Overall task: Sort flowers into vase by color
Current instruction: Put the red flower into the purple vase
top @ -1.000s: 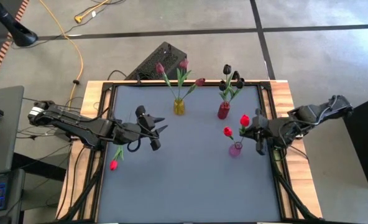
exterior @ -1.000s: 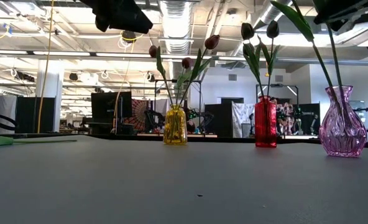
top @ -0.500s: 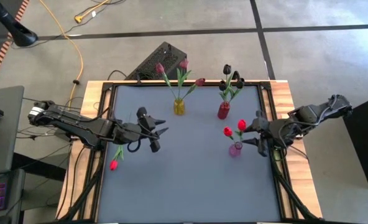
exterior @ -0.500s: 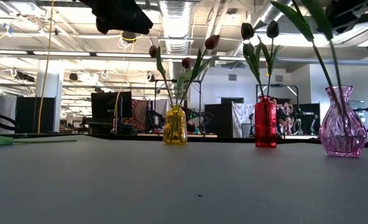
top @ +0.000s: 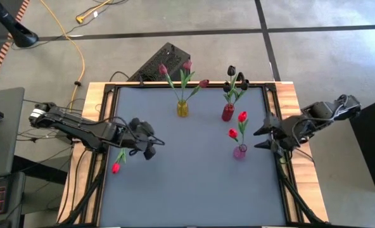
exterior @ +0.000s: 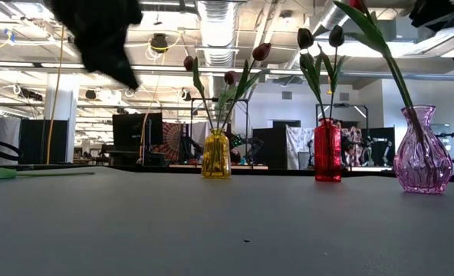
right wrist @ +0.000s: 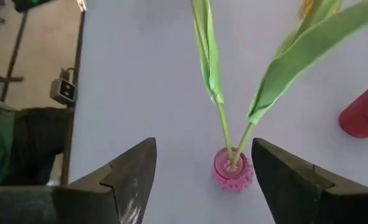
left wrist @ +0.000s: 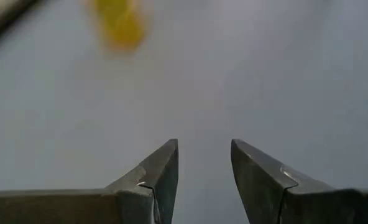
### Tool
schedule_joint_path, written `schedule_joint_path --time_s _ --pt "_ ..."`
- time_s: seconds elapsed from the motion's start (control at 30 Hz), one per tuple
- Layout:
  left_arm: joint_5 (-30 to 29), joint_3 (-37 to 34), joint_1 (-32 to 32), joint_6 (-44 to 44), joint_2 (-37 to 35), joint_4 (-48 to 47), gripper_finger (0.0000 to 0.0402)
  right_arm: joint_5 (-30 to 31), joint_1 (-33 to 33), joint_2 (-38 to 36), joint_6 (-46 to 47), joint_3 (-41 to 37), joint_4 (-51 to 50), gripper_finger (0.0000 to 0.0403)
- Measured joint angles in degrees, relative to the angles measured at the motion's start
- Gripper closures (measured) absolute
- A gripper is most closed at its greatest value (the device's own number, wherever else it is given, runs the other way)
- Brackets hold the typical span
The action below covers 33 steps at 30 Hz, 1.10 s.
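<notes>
Right gripper (top: 261,139) hangs with its fingers spread wide and nothing between them, just beside the pink vase (top: 239,151) on the table's (top: 194,183) right half. Left gripper (top: 151,147) hovers over the left part of the grey top, its fingers parted with a bare gap.

Three vases stand on the table: pink, red (top: 227,113) and yellow (top: 182,108). Nine flowers show. Three maroon-pink tulips (top: 186,66) sit in the yellow vase and three black tulips (top: 231,70) in the red one. Two bright red tulips (top: 242,117) stand in the pink vase, their stems just in front of the right fingers. One red tulip (top: 116,167) lies at the table's left edge, near the left gripper.
</notes>
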Motion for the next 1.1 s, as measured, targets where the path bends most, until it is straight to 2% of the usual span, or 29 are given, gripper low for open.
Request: schedule_joint_path --time_s 0.13,0.27,0.47,0.73,1.1 --pt "0.1 -0.3 1.0 -21.0 0.3 -14.3 0.0265 0.0 0.0 0.0 0.5 0.5 0.1 0.0112" --pt "5.7 -4.1 4.0 -29.4 0.4 -19.9 0.0265 0.0 0.0 0.0 0.2 0.5 0.1 0.0112" --pt "15.9 -11.3 11.3 -29.4 0.5 -19.5 0.0265 -0.1 0.1 0.5 0.2 0.5 0.1 0.0112" --pt "17.6 -14.1 17.8 -26.5 0.4 -21.8 0.0265 -0.2 0.1 0.4 0.0 0.5 0.1 0.0112" --pt "20.5 -18.8 19.1 -25.1 0.4 -18.0 0.0265 -0.3 0.1 0.4 -1.5 0.5 0.1 0.0112"
